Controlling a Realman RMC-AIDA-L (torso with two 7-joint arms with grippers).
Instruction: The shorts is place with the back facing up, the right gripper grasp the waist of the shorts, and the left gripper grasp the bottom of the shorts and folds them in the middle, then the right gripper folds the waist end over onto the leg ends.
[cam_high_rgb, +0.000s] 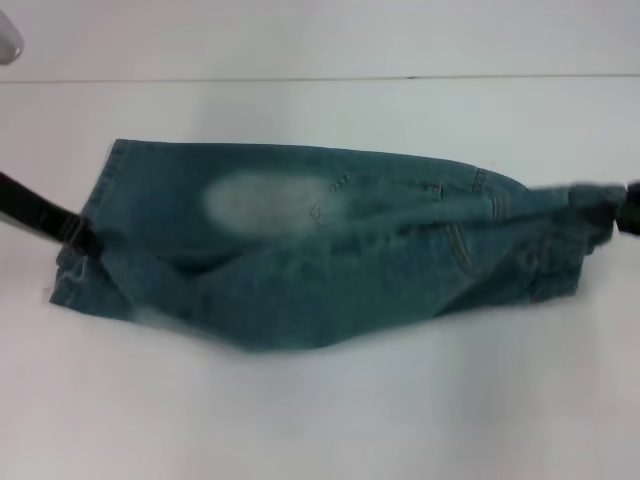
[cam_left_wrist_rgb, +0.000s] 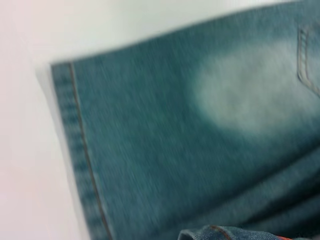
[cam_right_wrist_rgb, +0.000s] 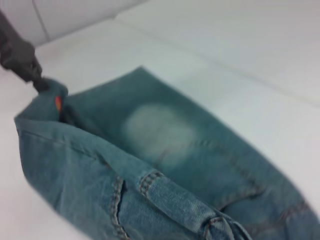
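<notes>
The blue-green denim shorts (cam_high_rgb: 330, 270) lie stretched across the white table, partly doubled lengthwise, with a pale faded patch (cam_high_rgb: 262, 198) on top. At the left end, my left gripper (cam_high_rgb: 82, 238) is shut on the bottom of the shorts (cam_high_rgb: 100, 190), with one hem lifted. The right wrist view shows that gripper (cam_right_wrist_rgb: 42, 82) pinching the leg end beside a small orange print (cam_right_wrist_rgb: 58, 103). My right gripper (cam_high_rgb: 622, 205) is at the far right edge, shut on the puckered waist (cam_high_rgb: 570, 235), which is pulled up toward it. The flat stitched hem (cam_left_wrist_rgb: 75, 150) shows in the left wrist view.
The white table (cam_high_rgb: 320, 420) runs on all sides of the shorts. A seam line (cam_high_rgb: 300, 78) crosses the far side of the table. A pale object (cam_high_rgb: 8, 40) shows at the top left corner.
</notes>
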